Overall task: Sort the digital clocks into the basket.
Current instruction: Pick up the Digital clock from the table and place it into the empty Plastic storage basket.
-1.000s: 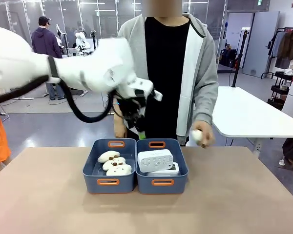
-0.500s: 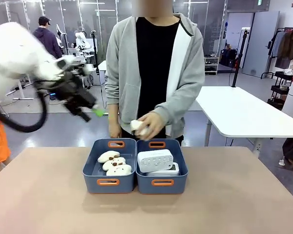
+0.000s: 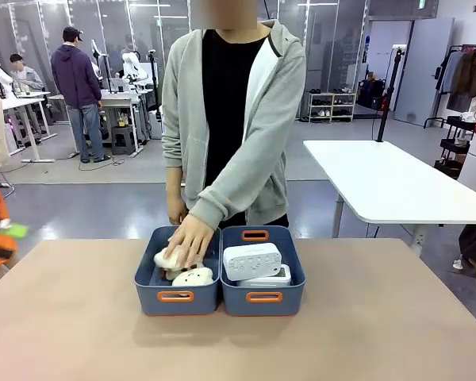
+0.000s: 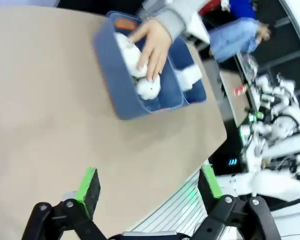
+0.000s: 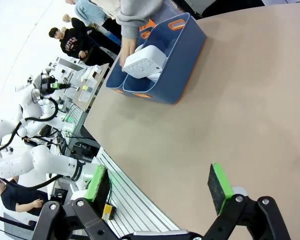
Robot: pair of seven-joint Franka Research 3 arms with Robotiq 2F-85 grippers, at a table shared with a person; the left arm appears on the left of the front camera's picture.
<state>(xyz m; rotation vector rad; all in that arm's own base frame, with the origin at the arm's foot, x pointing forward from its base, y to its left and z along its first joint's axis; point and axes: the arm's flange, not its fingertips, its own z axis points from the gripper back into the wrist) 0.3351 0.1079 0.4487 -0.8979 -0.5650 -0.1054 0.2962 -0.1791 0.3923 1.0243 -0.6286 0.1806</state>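
Observation:
Two dark blue baskets stand side by side mid-table. The right-hand basket [image 3: 289, 300] holds both digital clocks: the dotted one [image 3: 252, 260] lies on top of the smooth one [image 3: 271, 279]. In the right wrist view the dotted clock [image 5: 142, 61] shows inside its basket [image 5: 182, 62]. My left gripper [image 4: 149, 186] hangs open over bare table, well short of the baskets, with nothing between its fingers. Far from the baskets, near the table's edge, my right gripper [image 5: 159, 186] is open and empty too.
The person's hand [image 3: 190, 238] presses a cream plush toy [image 3: 193, 277] into the left twin bin [image 3: 147, 298], among other plush toys. In the left wrist view that hand [image 4: 152, 42] covers the plush bin [image 4: 115, 75]. A white table [image 3: 397, 186] stands at the back right.
My left arm swung from above the baskets off to the picture's left. The person's hand carried a plush toy from the right side down into the left bin.

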